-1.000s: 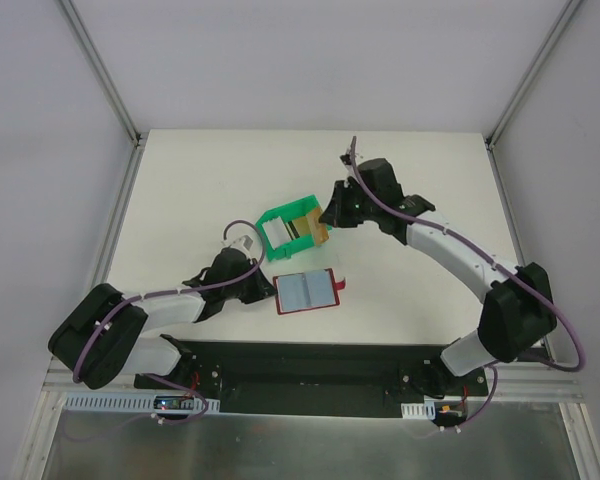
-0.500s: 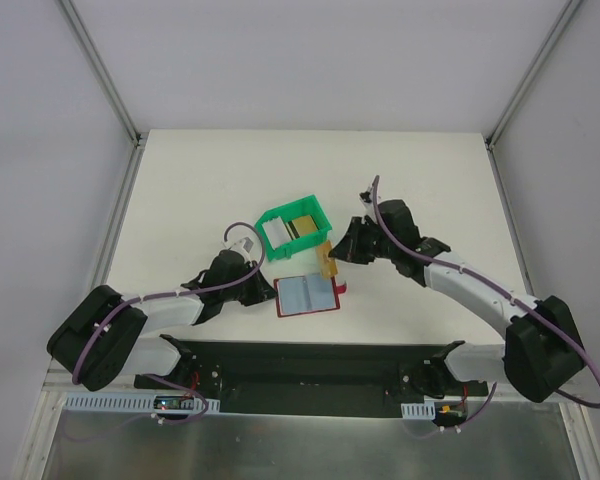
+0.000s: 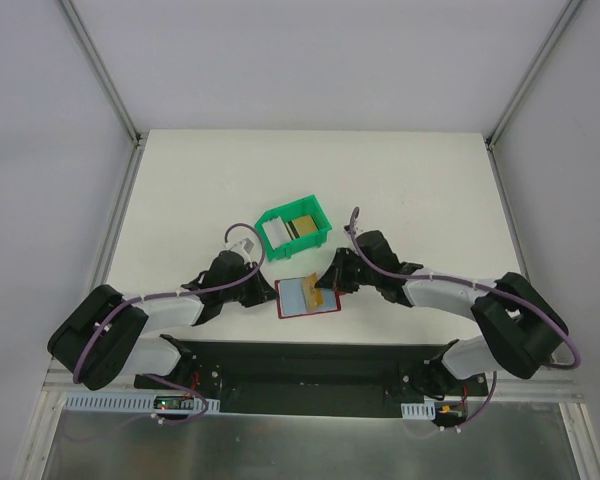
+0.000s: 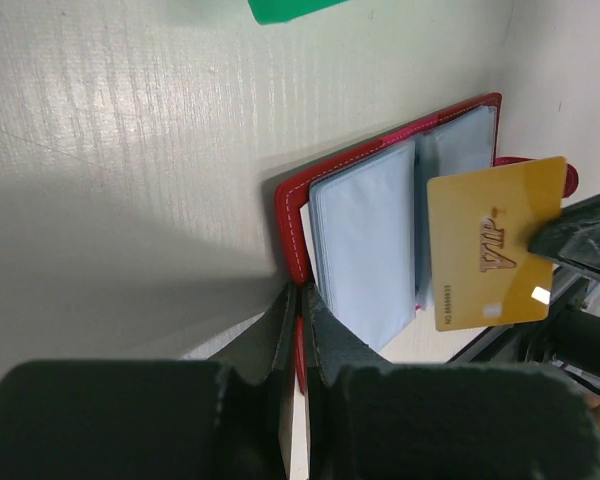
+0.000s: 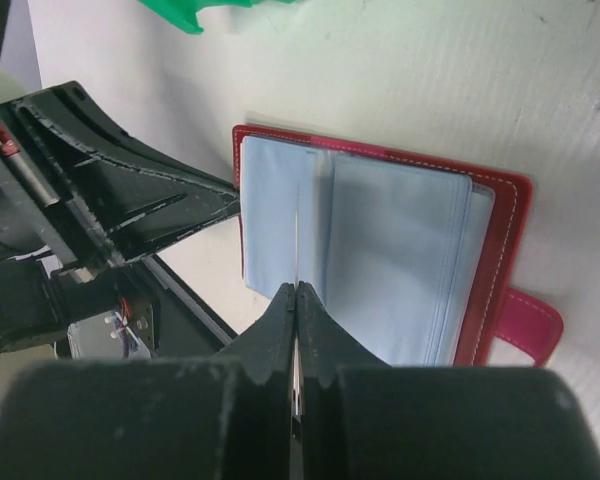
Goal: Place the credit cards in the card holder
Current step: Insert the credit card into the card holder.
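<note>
Right gripper (image 3: pixel 329 281) moved its golden card (image 3: pixel 320 293) from bin (image 3: pixel 270 218) over open card holder (image 3: pixel 291 298).

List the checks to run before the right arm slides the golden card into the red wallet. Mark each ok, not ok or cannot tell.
1. The card holder lies open, pockets up: ok.
2. The left gripper is shut on its edge: ok.
3. The right gripper is shut on the golden card: ok.
4. Card edge lined up with a pocket slot: cannot tell.
5. Card in a pocket: not ok, its whole face shows.
6. The green bin stands apart from the holder: ok.
</note>
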Robot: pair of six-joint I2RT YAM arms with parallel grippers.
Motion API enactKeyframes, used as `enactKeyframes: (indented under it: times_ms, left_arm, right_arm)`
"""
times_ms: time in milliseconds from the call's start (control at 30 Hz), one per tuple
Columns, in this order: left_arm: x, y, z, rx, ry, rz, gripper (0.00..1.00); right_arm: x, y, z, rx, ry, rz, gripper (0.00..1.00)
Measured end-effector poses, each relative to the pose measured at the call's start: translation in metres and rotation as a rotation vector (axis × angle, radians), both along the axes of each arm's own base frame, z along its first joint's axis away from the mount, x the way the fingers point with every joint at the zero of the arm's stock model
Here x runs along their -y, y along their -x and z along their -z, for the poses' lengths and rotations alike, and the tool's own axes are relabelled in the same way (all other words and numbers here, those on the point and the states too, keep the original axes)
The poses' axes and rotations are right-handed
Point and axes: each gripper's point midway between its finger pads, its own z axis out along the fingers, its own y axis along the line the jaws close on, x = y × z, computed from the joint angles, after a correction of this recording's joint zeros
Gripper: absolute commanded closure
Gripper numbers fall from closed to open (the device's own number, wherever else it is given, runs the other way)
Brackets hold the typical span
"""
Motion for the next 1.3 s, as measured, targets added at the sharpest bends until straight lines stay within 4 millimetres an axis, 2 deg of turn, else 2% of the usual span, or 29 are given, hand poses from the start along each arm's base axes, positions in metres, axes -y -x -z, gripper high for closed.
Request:
enactKeyframes:
  times_ms: [267, 467, 900, 1300]
  left_arm:
    - [0.0, 0.0, 0.0, -0.003, 0.004, -0.004, 1.0]
    - [0.0, 0.0, 0.001, -0.005, 0.005, -0.006, 1.0]
    - [0.001, 0.0, 0.002, -0.007, 0.009, -0.003, 1.0]
    - [0.002, 0.0, 0.002, -0.007, 0.011, -0.002, 1.0]
  right_arm:
    - [-0.007, -0.007, 0.021, -0.006, 0.001, 0.018, 1.0]
    - [0.0, -0.003, 0.033, -0.004, 0.006, 0.032, 1.0]
    - [0.013, -0.008, 0.04, 0.006, 0.0, 0.071, 1.0]
    - [0.006, -0.008, 0.043, -0.001, -0.027, 0.071, 0.99]
